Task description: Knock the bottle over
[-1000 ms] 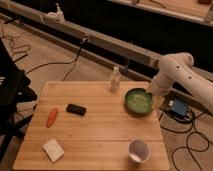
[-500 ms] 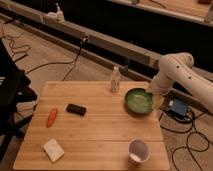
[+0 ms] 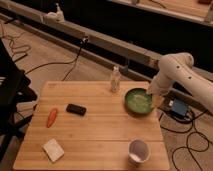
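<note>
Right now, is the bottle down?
No, the bottle stands upright, and the tool hangs at the green bowl's right rim.

- Bottle [image 3: 115,80]: small, pale, see-through, narrow neck.
- Pose: standing upright, not knocked over.
- Position: far edge of the bench [image 3: 100,125], right of middle; near the green bowl [image 3: 138,101], to its left, not touching it.
- Gripper [image 3: 152,95]: at the bowl's right rim, apart from the bottle, no contact.

arm shell [image 3: 194,89]: smooth white, rounded tube segments
elbow joint [image 3: 175,63]: bulbous white cap, faint grey seam
pincer [image 3: 153,93]: pale, small, at right rim of green bowl [image 3: 138,101]
</note>
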You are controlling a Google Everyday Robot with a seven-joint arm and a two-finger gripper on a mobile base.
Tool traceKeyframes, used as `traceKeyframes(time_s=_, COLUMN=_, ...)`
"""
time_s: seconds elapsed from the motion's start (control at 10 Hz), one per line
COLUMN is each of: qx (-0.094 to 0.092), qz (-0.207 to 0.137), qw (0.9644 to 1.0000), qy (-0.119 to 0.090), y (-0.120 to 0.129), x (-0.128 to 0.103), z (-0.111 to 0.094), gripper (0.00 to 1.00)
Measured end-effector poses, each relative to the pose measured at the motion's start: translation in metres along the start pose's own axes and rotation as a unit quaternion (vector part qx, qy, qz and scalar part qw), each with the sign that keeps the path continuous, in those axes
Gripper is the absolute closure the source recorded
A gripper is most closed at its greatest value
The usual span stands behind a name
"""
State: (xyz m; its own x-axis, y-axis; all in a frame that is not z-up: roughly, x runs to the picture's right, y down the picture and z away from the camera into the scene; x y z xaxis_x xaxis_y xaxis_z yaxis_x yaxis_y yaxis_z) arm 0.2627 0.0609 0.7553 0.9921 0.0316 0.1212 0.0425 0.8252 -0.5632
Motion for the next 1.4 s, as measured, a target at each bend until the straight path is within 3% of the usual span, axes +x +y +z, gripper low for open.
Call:
traceKeyframes(time_s=0.2, qx=0.012, qz=0.009, qw=0.9998, qy=-0.015, y=-0.012, x=-0.002, z=0.002, gripper=0.81)
traceKeyframes(time_s=0.4, qx=0.037, qz=0.019, qw=0.9974, qy=-0.059, y=-0.044, x=-0.016, z=0.011, gripper=0.98)
traceKeyframes(time_s=0.5, qx=0.054, qz=0.026, qw=0.9949, qy=-0.081, y=-0.062, x=-0.022, z=0.012, gripper=1.0)
traceKeyframes(time_s=0.7, qx=0.096, qz=0.033, qw=0.9867, qy=-0.127, y=-0.098, x=-0.031, z=0.003, gripper=1.0)
traceKeyframes(time_s=0.8, qx=0.121, qz=0.026, qw=0.9802, qy=-0.155, y=-0.12, x=-0.043, z=-0.008, gripper=1.0)
traceKeyframes(time_s=0.9, qx=0.132, qz=0.021, qw=0.9766, qy=-0.169, y=-0.131, x=-0.052, z=-0.015, gripper=1.0)
traceKeyframes(time_s=1.0, qx=0.139, qz=0.019, qw=0.9744, qy=-0.176, y=-0.137, x=-0.055, z=-0.019, gripper=1.0)
traceKeyframes(time_s=1.4, qx=0.139, qz=0.019, qw=0.9747, qy=-0.174, y=-0.137, x=-0.054, z=-0.018, gripper=1.0)
